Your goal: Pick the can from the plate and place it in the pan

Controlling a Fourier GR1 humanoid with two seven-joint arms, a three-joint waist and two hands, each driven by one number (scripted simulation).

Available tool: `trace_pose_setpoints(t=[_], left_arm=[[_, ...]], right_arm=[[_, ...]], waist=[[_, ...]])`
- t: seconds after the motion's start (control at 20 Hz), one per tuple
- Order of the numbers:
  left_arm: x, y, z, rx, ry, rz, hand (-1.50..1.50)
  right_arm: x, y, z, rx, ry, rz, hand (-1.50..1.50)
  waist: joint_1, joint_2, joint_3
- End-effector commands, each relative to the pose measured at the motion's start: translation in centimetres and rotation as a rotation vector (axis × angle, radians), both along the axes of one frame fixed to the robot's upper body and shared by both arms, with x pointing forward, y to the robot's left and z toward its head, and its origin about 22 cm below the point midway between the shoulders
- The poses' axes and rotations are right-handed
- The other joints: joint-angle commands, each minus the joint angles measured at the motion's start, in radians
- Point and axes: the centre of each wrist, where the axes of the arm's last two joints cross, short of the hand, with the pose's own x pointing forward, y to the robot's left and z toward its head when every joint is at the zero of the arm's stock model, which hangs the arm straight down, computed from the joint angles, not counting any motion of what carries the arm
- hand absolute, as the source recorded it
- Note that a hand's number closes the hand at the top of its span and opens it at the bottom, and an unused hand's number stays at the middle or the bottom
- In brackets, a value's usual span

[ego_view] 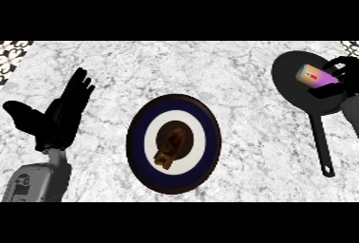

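The right hand (pixel 341 71) curls its fingers round the can (pixel 317 76), holding it tilted over the black pan (pixel 294 85) at the counter's far right. The left hand (pixel 60 111) rests open at the left, fingers straight and raised. Between them lies the plate (pixel 203 123), dark-rimmed, with a brown morsel (pixel 172 144) at its centre, on the marble counter (pixel 175 66).

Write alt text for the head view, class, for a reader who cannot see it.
The right hand holds a can over a black pan at upper right. A dark-rimmed plate sits mid-counter, and the open left hand rests at left.
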Motion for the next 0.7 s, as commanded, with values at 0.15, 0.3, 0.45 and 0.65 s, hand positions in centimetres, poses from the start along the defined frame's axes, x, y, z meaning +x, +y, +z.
trace_pose_setpoints(t=[0.15,0.3,0.45,0.65], left_arm=[[0.9,-0.4,0.1,0.007,-0.01,0.017,0.0],[-0.3,0.5,-0.5,0.012,-0.004,0.023,0.0],[-0.9,1.0,-1.1,0.013,0.008,0.029,0.0],[-0.4,0.8,-0.3,0.002,0.023,0.018,0.0]], right_arm=[[-1.0,-0.9,-1.3,0.111,-0.023,0.018,-1.5],[-1.3,-2.6,0.0,0.197,-0.19,0.042,-1.5],[-2.2,-4.1,0.0,0.312,-0.303,0.027,-1.5],[-3.6,-6.2,0.0,0.481,-0.433,0.001,-1.5]], waist=[[-0.005,-0.001,0.001],[-0.009,-0.006,0.001],[-0.028,-0.014,0.0],[-0.037,-0.015,0.001]])
